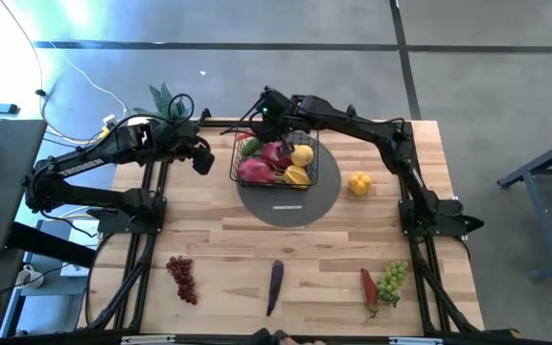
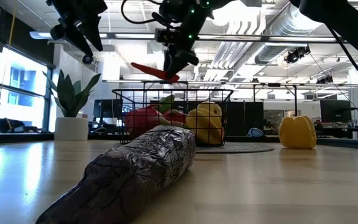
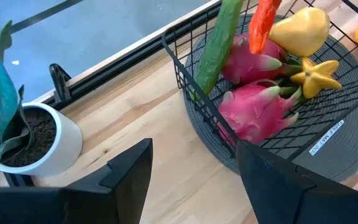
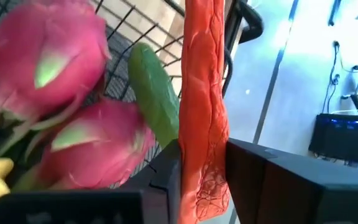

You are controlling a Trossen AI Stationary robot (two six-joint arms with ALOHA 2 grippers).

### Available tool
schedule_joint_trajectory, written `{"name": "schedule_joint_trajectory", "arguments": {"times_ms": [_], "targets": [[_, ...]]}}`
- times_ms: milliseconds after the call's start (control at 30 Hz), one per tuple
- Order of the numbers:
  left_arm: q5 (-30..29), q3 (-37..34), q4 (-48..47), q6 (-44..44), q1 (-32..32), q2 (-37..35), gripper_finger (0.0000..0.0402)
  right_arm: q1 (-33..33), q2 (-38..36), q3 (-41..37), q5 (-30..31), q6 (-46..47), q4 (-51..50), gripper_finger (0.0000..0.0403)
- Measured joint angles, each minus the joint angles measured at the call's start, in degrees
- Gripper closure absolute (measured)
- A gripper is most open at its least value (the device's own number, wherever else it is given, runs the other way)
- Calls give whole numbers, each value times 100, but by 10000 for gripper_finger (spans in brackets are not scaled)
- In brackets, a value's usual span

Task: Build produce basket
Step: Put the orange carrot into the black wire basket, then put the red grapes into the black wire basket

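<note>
The black wire basket (image 1: 276, 158) stands on the grey round mat (image 1: 290, 203). It holds two pink dragon fruits (image 3: 257, 106), yellow pieces (image 3: 303, 31) and a green cucumber (image 3: 216, 43) that leans on its far left corner. My right gripper (image 1: 254, 123) is shut on an orange carrot (image 2: 151, 70) above that corner of the basket. My left gripper (image 1: 202, 158) hangs open and empty just left of the basket, and shows above the table in the low view (image 2: 92, 43). My right gripper pinches the orange carrot between its two fingers near one end (image 4: 204, 155). The fingers (image 2: 178, 59) point down and lie across the carrot. The carrot is lifted clear above the basket's rim, lying nearly level, its long free part (image 2: 143, 68) slightly tilted.
A potted plant (image 1: 166, 101) stands at the far left. A yellow pepper (image 1: 358, 183) lies right of the mat. Along the near edge lie red grapes (image 1: 182, 278), a purple pod (image 1: 275, 286), a red pod (image 1: 368, 290) and green grapes (image 1: 392, 280).
</note>
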Motion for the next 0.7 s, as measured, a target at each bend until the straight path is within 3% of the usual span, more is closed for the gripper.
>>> {"name": "schedule_joint_trajectory", "arguments": {"times_ms": [233, 400, 700], "targets": [[-42, 0, 1, 9, 0, 1, 179, 14, 323, 0, 164, -102, 51, 274], [-42, 0, 1, 15, -2, 2, 179, 87, 456, -7, 743, -145, -28, 272], [207, 0, 30, 2, 0, 2, 179, 310, 371, 162, 1445, 807, -361, 271]]}}
